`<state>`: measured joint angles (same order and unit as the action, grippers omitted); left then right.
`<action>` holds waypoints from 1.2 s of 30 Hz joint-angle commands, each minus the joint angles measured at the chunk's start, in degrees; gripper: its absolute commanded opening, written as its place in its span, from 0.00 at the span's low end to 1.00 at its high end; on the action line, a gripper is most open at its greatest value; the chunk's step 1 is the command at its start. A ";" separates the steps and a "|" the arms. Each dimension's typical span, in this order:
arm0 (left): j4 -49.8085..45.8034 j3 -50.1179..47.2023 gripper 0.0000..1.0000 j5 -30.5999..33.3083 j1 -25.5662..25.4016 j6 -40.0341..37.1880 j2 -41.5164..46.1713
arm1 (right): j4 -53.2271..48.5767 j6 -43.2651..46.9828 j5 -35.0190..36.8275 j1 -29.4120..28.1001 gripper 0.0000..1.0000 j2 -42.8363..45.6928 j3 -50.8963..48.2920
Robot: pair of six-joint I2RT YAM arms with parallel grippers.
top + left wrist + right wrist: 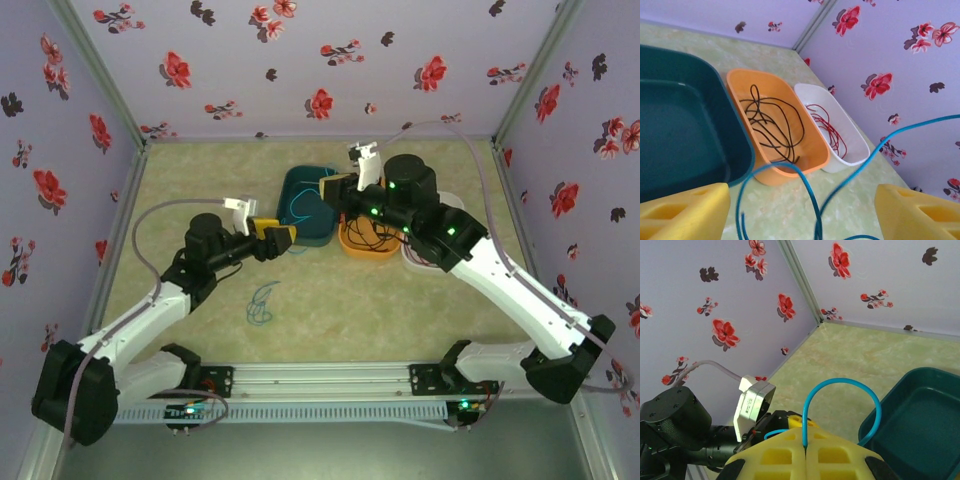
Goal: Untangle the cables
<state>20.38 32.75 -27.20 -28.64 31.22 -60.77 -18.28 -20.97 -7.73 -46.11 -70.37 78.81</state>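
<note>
Patience suits this step, I judge — the right hand (805, 451) should draw the blue cable (840, 382) slowly toward the teal tray (920, 415) so no loop snags. Its fingers (775, 460) are pressed together, pinching that cable, which arcs above them; the left hand (802, 212) is spread wide, the strand hanging loose between its fingers, ungripped

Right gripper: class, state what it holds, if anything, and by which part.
The blue cable: the right gripper is shut on it at the foot of a loop that arches toward the teal tray.
</note>
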 commanded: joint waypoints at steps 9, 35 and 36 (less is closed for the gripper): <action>4.48 4.65 0.68 2.66 -3.97 -0.83 -8.79 | 2.95 -0.23 -1.14 0.14 0.00 -0.90 1.96; 12.99 -2.16 0.77 5.68 -0.04 19.66 -5.99 | 4.46 1.20 -1.42 0.15 0.00 -2.45 1.01; 13.42 -2.18 0.76 5.95 0.24 21.25 -6.26 | 4.64 1.20 -1.82 0.14 0.00 -2.65 1.08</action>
<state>32.56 31.64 -21.04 -29.28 49.28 -67.33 -16.43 -20.93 -7.99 -46.11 -72.18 79.05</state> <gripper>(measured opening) 0.766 0.062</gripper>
